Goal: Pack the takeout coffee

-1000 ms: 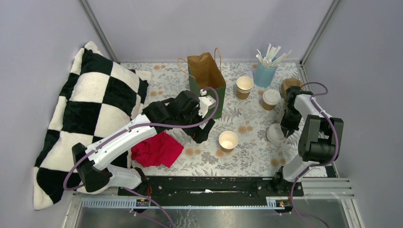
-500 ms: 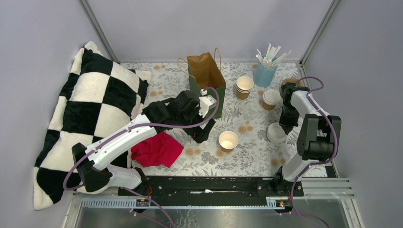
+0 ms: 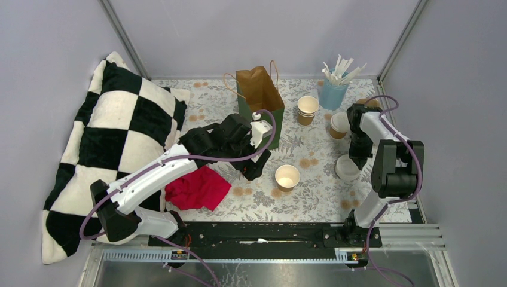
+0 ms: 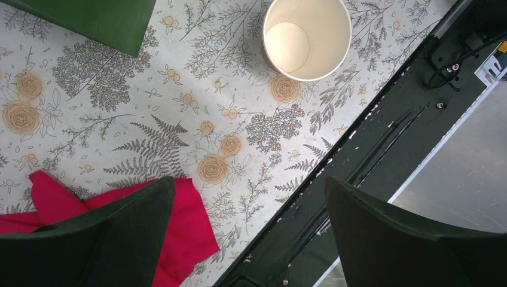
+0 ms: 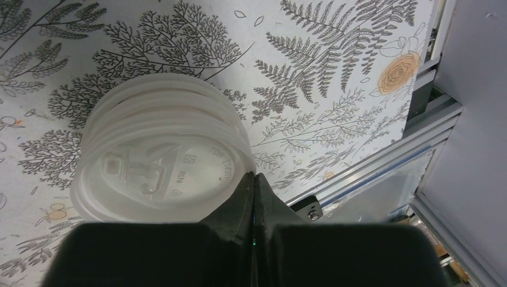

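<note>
The right gripper [image 5: 254, 182] was pressed together at the stacked round white plastic lids [image 5: 158, 158], right side of the frame; the left gripper [image 4: 251, 230] was spread wide. Nested lids could be lifted together.

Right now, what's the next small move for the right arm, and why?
Probably a short straight lift of the right gripper. Its jaws are closed at the rim of the top lid on the lid stack; whether the rim is truly pinched I can't tell. A small lift would show if one lid comes free, before it goes to the open cup.
</note>
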Motion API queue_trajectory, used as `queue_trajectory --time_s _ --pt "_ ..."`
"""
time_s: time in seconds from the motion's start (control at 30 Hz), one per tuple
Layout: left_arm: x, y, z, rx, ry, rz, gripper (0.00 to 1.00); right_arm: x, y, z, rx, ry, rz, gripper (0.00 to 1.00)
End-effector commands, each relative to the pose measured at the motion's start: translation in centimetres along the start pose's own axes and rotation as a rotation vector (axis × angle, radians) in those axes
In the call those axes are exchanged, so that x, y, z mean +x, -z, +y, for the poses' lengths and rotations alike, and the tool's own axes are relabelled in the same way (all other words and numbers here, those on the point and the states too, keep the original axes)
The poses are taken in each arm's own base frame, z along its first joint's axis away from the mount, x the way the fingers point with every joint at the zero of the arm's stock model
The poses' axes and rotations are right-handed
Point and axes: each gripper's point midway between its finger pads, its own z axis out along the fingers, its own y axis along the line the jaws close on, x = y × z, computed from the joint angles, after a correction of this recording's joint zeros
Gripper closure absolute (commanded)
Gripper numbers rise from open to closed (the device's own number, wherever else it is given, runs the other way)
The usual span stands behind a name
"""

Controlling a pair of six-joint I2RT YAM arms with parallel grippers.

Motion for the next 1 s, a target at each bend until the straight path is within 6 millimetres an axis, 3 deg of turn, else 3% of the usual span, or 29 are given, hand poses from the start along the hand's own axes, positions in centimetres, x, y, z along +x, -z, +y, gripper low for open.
queue_trajectory --time_s 0.0,0.3,0.5,0.73,0.97 --pt "-2.0 0.8 -0.4 0.006 -0.031 -0.068 0.01 -0.5 0.6 -0.8 0.070 0.031 -0.009 0.99" --pt "-2.0 0.8 -0.4 0.004 -0.034 -0.066 0.01 -0.3 0.5 -1.5 0.249 0.071 -0.013 1.00" --pt "-2.1 0.7 -0.4 0.007 -0.033 -0.064 0.01 -0.2 1.0 -1.2 0.264 0.075 -0.034 1.00" --pt "-2.1 0.6 -0.5 0.011 -0.032 -0.060 0.01 -0.5 2.4 -1.7 0.277 0.061 -0.077 1.00" --pt "-2.3 0.7 -0.2 -0.004 -0.036 -0.064 0.01 0.5 2.8 0.1 0.128 0.034 -0.075 1.00"
